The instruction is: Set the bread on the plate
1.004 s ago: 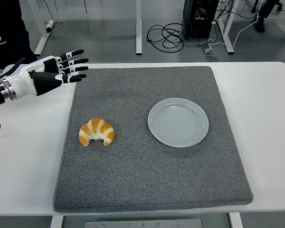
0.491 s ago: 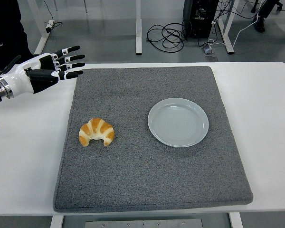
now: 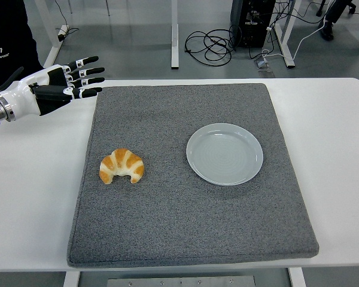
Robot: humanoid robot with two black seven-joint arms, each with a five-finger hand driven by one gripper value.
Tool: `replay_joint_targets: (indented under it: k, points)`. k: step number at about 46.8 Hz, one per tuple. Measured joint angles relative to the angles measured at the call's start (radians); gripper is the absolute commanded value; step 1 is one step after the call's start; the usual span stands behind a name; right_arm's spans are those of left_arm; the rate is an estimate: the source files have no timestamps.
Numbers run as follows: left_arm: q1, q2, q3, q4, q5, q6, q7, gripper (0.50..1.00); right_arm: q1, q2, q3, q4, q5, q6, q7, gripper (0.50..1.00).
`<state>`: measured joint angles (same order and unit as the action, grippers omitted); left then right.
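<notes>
Since the earlier frames the left hand (image 3: 54,84) is being held almost still near the far left corner of the mat (image 3: 185,239), away from the bread (image 3: 121,165); bread and plate (image 3: 224,153) are lying unchanged. The hand is being held spread, fingers extended rightward, roughly along the mat's far edge, and nothing is being gripped. It is hovering beyond the mat's left edge, over the white table (image 3: 30,203). The right arm is not being shown.

The bread, a croissant, is resting on the left part of the mat, well apart from the plate, which is sitting right of the mat's middle. No contact with the bread is being made.

The step in hand is judged to be the approach, not yet the grasp. The next move is judged to require the hand being brought down over the bread and closed across its arched back.

The bread's long axis is running roughly parallel to the mat's near edge, with both tips curving toward that edge and the arched back facing the mat's far edge.
</notes>
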<state>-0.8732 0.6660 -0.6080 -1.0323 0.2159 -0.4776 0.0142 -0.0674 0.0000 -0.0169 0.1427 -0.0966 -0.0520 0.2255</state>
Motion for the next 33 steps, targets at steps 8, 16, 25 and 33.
replay_joint_targets:
  k: [8, 16, 25, 33]
  points:
    - [-0.004, 0.002, 0.003, -0.001, 0.003, 0.001, 0.002, 0.977, 0.000, 0.000, 0.000, 0.000, 0.000, 0.000, 0.000, 1.000]
    - [-0.004, 0.003, -0.001, -0.002, 0.003, 0.002, 0.003, 0.978, 0.000, 0.000, 0.000, 0.000, 0.000, 0.000, 0.000, 1.000]
    - [-0.004, 0.004, 0.005, -0.002, 0.039, 0.005, 0.002, 0.977, 0.000, 0.000, 0.000, 0.000, 0.000, 0.000, 0.000, 1.000]
    - [-0.016, 0.034, -0.006, -0.018, 0.264, 0.003, -0.002, 0.977, 0.000, 0.000, 0.000, 0.000, 0.000, 0.000, 0.000, 1.000]
